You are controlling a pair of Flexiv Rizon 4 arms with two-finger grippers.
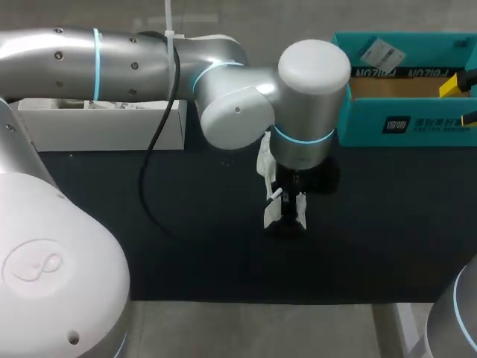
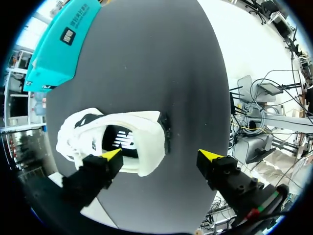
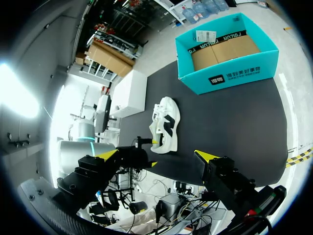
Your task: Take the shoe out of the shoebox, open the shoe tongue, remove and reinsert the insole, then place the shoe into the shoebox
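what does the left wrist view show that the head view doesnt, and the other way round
Left wrist view only: the open mouth of the shoe with the dark insole inside, and the left hand open, one yellow tip by the shoe's rim. Head view only: the bare cardboard floor of the shoebox, and the left arm hiding most of the shoe. Both: the white shoe on the black table, outside the teal shoebox.

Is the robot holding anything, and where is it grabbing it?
Nothing is held: the left gripper stands open over the shoe, the right gripper open too.
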